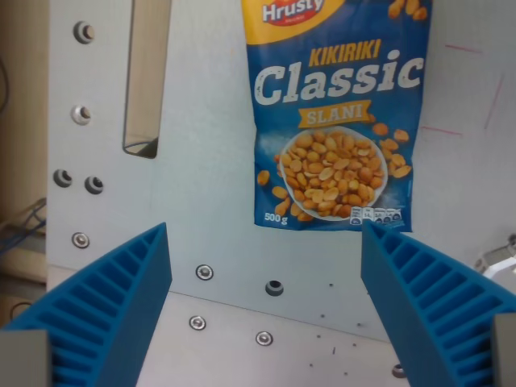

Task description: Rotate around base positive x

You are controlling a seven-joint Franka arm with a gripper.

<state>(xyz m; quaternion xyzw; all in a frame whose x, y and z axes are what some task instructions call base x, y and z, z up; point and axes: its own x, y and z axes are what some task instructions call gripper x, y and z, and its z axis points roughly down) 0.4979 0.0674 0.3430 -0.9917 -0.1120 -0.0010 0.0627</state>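
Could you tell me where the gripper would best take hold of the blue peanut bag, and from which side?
The peanut bag lies flat on the grey plate, so probably from above, across its width near the bottom edge. The open gripper has fingers spread about as wide as the bag, so the fit looks tight. Pinching the bottom seam may be easier.

Blue-and-yellow peanut bag (334, 113), ribbed blue fingers (109, 310), pale grey table (201, 193)

A blue peanut bag (334, 121) lies flat at twelve o'clock on the pale bench (210, 185); a slot (145, 76) opens at ten o'clock.
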